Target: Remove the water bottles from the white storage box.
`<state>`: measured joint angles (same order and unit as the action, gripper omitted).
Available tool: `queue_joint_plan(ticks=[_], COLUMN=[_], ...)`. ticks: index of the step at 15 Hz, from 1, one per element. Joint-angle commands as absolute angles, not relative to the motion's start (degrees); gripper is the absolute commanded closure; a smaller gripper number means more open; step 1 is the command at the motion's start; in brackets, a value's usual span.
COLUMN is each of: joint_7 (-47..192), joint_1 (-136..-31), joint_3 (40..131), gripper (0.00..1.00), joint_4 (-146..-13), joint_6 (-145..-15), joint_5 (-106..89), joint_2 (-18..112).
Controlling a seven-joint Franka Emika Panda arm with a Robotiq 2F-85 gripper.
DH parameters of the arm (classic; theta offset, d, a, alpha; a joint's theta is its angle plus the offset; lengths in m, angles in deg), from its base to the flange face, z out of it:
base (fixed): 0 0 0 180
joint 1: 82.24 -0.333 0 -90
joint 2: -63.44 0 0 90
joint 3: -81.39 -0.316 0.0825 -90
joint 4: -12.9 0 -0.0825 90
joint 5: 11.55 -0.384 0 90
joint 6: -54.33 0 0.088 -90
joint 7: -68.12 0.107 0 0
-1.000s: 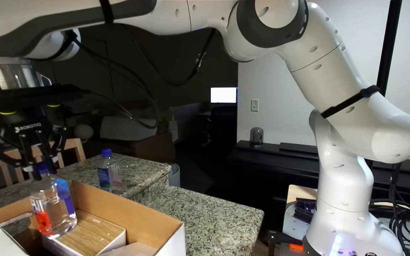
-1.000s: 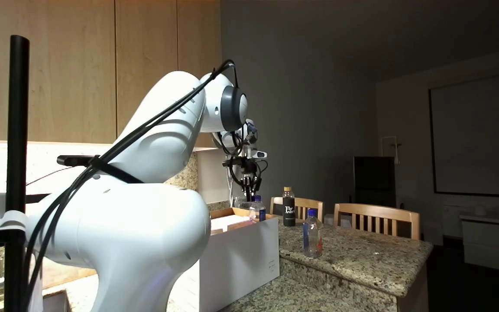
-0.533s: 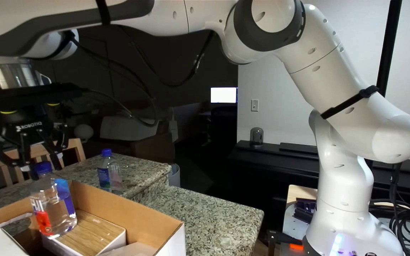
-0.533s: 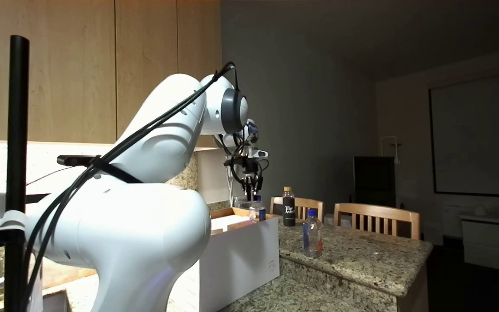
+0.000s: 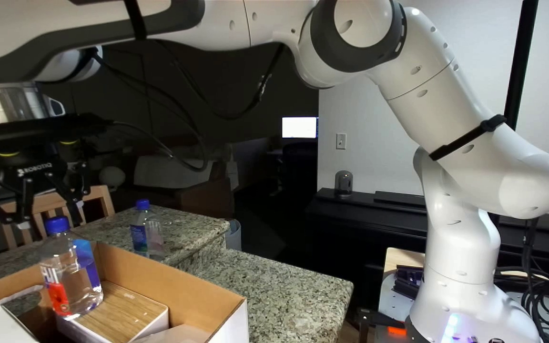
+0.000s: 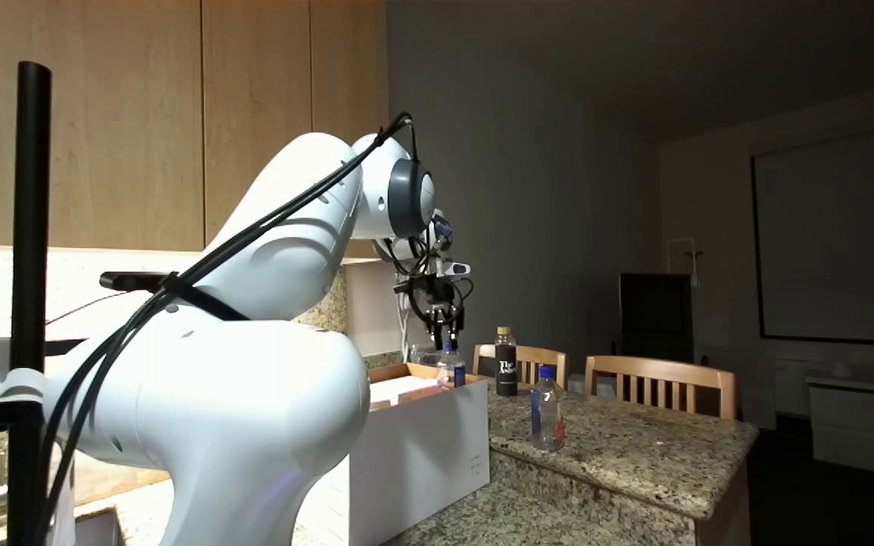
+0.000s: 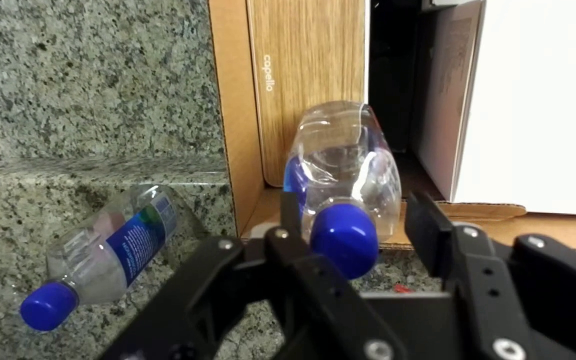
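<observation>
One clear water bottle with a blue cap stands inside the white storage box; it also shows in an exterior view and the wrist view. I cannot tell what its base rests on. My gripper is open just above and around its cap, and in the wrist view a finger is on each side with a gap to the right one. The left finger covers part of the cap's edge there. A second water bottle stands on the granite counter outside the box, also seen in both exterior views.
A wood-grain package and a white flat-topped item lie in the box. The granite counter has a raised ledge beside the box. A dark bottle with a wooden cap stands there. Chairs are behind it.
My gripper's fingers have spread apart around the cap, and the upper arm has dipped slightly. Both bottles and the box stay in place.
</observation>
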<state>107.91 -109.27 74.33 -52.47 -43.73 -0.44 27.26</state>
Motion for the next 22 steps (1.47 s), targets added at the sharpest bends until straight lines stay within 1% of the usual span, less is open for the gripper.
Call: queue_joint_plan(ticks=[1, 3, 4, 5, 8, 12, 22], joint_7=[108.07, 108.15, 108.16, 108.17, 108.7, 112.49, 117.38], joint_1=[-109.74, -109.77, -109.76, -109.76, -109.78, -109.19, -103.98], joint_3=[74.75, 74.74, 74.74, 74.74, 75.21, 76.95, 84.35], gripper=[0.74, 0.87, 0.88, 0.85, 0.85, 0.85, 0.84], joint_4=[-51.88, -51.95, -52.02, -52.06, -52.45, -54.57, -54.9], joint_6=[-44.7, -44.8, -44.92, -44.96, -46.01, -52.13, -50.4], joint_5=[0.93, 1.25, 1.27, 1.27, 2.01, 3.03, 1.07], joint_2=[26.97, 27.07, 27.17, 27.22, 28.04, 31.78, 41.46])
